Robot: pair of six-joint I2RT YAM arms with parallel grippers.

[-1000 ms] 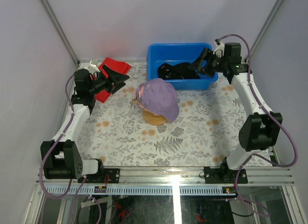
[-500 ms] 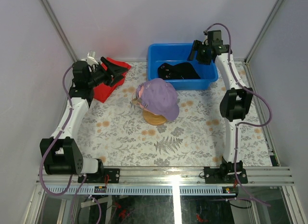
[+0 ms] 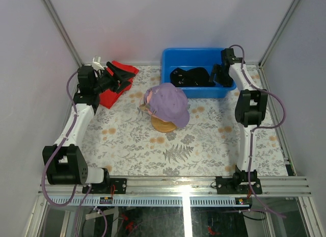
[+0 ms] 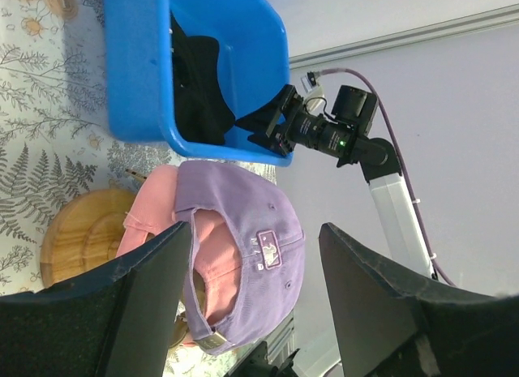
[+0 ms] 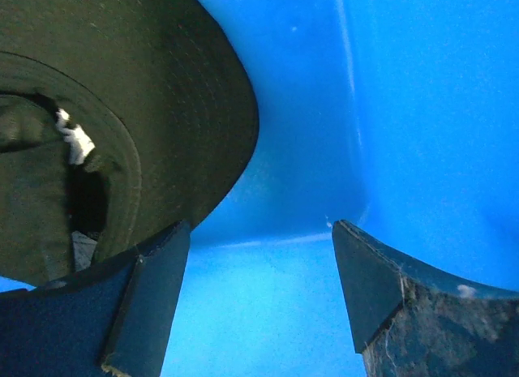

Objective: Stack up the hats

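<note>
On the floral worktop (image 3: 132,145), towards the middle, the wooden stand (image 3: 163,126) carried the stack. The purple cap (image 3: 169,103) sat on top, and the left wrist view showed a pink cap (image 4: 154,200) under it. Whether a third lay beneath could not be told.

Farther back on the left, the left gripper (image 4: 253,231) hung above the red cloth (image 3: 109,97), jaws apart with nothing between them.

At the far edge, the black cap (image 5: 105,134) lay in the blue bin (image 3: 173,56), its inside and a small white label turned towards the right wrist camera. The right gripper (image 5: 259,227) was down in the bin just beside the cap's brim. It was spread wide and empty, with only blue floor between its fingers.

The cap looked light and not fragile. Its crown was soft fabric that would likely fold and sag if pinched, while the curved brim seemed stiff enough to keep its shape. The brim edge, the part nearest the fingers, was probably the best hold. A pinch across it should lift the whole cap without slipping. The bin wall stood close by, leaving little room to turn.
</note>
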